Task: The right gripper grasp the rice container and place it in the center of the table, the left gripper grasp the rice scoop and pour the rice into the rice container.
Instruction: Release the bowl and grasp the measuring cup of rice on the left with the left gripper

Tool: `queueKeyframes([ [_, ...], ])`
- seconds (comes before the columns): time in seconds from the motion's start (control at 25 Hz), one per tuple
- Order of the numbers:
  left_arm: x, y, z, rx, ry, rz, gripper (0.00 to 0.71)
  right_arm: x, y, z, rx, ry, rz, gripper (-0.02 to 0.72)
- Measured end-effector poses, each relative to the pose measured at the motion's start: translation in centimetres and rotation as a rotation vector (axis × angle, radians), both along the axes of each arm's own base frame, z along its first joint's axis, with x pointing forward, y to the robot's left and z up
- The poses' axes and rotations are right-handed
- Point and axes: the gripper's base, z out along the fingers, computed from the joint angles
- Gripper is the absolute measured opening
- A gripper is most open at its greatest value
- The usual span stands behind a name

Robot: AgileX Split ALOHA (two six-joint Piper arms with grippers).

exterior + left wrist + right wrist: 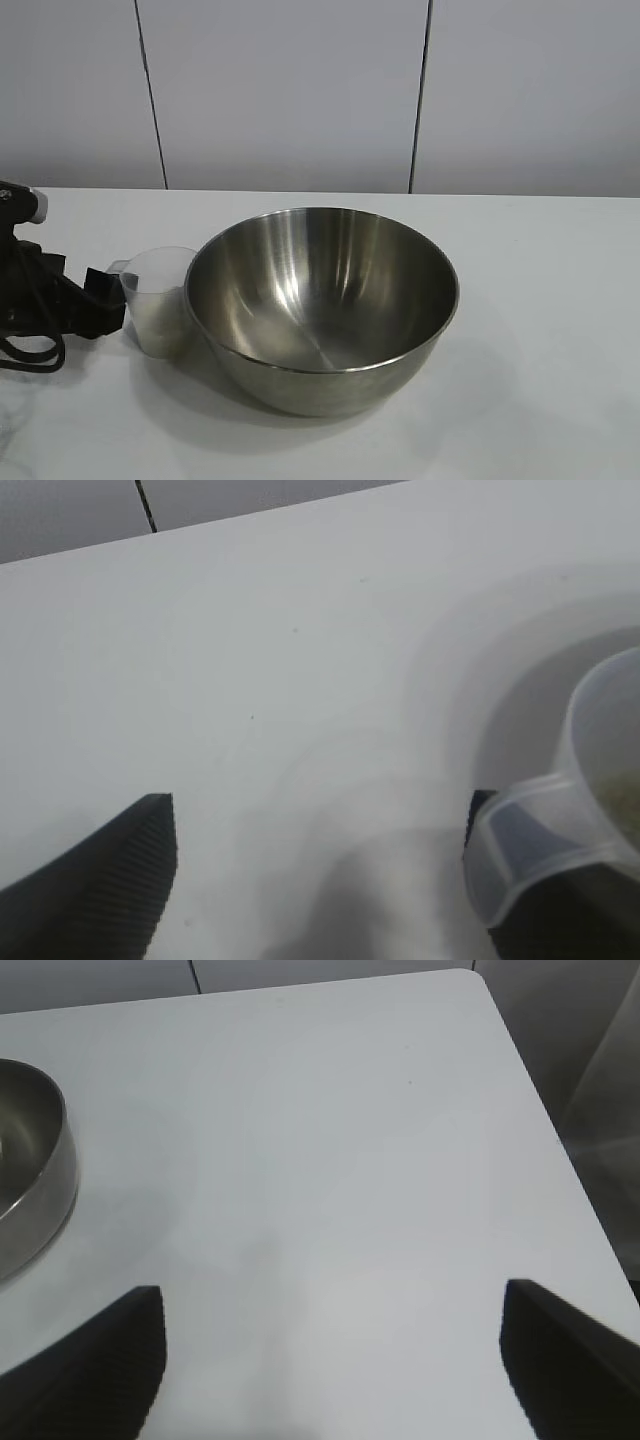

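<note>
With the large round stainless-steel rice container [322,305] set mid-table, the black left gripper [320,880], jaws apart, straddles the small clear plastic rice scoop's [158,298] handle for grasping; the right gripper [335,1360] waits wide open.

Exterior camera faces the table [560,300] from the front, close; both wrist cameras skim it, only the right one showing the rice container [322,305]
</note>
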Motion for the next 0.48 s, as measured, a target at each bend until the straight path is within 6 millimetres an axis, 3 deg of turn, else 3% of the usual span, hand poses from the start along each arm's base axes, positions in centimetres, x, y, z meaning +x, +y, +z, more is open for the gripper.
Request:
queueKeyframes([
  [0.16, 0.0, -0.01, 0.0, -0.001, 0.0, -0.001, 0.169, 0.01, 0.0, 0.01, 0.0, -0.001, 0.0, 0.622],
  [0.28, 0.0, -0.01, 0.0, -0.001, 0.0, -0.001, 0.074, 0.01, 0.0, 0.01, 0.0, -0.001, 0.0, 0.622],
  [0.48, 0.01, -0.01, 0.08, -0.001, -0.002, -0.001, 0.01, 0.01, 0.0, 0.01, 0.0, -0.001, 0.0, 0.622],
])
